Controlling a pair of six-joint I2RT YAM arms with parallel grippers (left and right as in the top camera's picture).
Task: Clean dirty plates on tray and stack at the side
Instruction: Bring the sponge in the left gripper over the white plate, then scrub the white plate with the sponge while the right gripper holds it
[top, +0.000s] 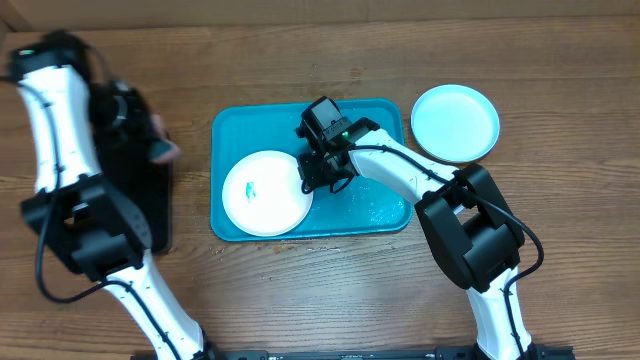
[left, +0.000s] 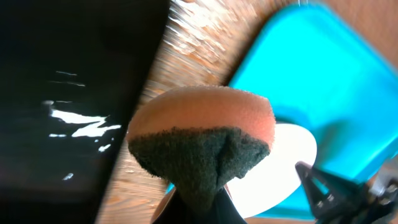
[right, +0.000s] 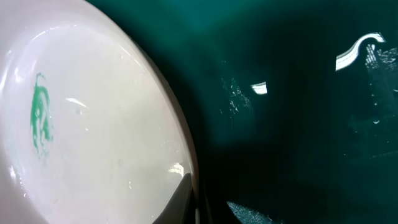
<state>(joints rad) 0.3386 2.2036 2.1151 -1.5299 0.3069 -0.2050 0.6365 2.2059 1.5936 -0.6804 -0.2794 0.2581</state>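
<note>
A white plate (top: 265, 192) with a small green smear lies at the front left of the teal tray (top: 380, 115). My right gripper (top: 325, 175) is shut on its right rim. In the right wrist view, my fingers (right: 202, 199) straddle the rim of the plate (right: 93, 124) above the tray floor (right: 298, 124). A pale cyan plate (top: 455, 122) lies on the table right of the tray. My left gripper (top: 150, 150) is shut on an orange and dark green sponge (left: 205, 118), left of the tray, over the black tray's edge. The yellow-green plate is out of view.
A black rectangular tray (top: 140, 190) lies left of the teal tray, and it fills the left of the left wrist view (left: 62, 74). A strip of wooden table (left: 168, 68) runs between the two trays. Wet streaks glisten at the front right of the teal tray (top: 385, 210).
</note>
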